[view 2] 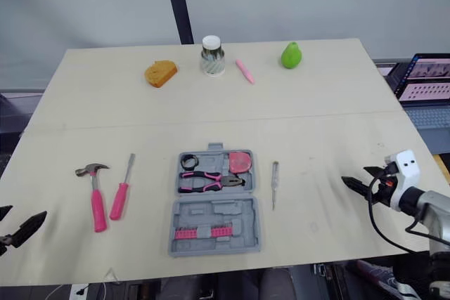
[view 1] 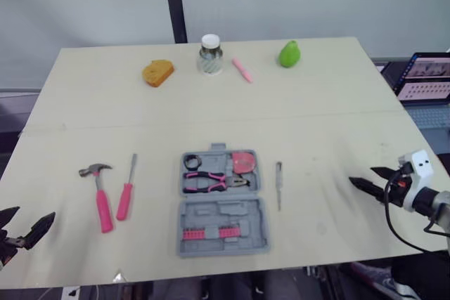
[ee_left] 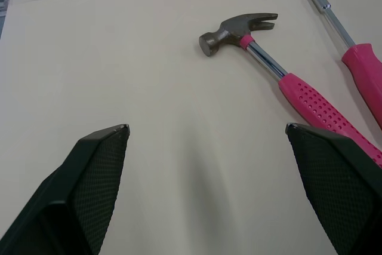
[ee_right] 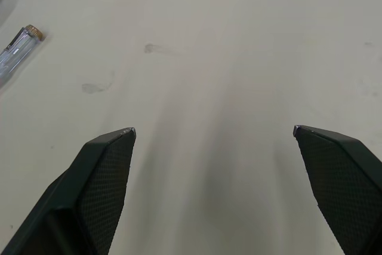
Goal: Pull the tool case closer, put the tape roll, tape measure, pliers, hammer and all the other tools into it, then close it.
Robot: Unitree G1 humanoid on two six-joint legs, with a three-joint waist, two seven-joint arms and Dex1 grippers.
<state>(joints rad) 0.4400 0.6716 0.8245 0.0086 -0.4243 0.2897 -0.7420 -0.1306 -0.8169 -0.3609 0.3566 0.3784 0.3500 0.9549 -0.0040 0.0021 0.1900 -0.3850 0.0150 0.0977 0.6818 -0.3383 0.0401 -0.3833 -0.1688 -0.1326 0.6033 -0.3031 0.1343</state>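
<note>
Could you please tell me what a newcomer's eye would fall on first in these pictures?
The grey tool case lying open in the middle of the table stands out first, with pink-handled pliers in its far half. On the robot's left of it, a pink-handled hammer and screwdriver lie side by side. The left hand and right hand hover open near the table's front corners.

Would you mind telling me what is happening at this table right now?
The robot is packing a tool case, which lies open with pliers, tape roll and tape measure inside. The hammer and screwdriver lie left of it, a thin tester right. The left gripper and right gripper hover by the table sides, jaws open, holding nothing.
</note>
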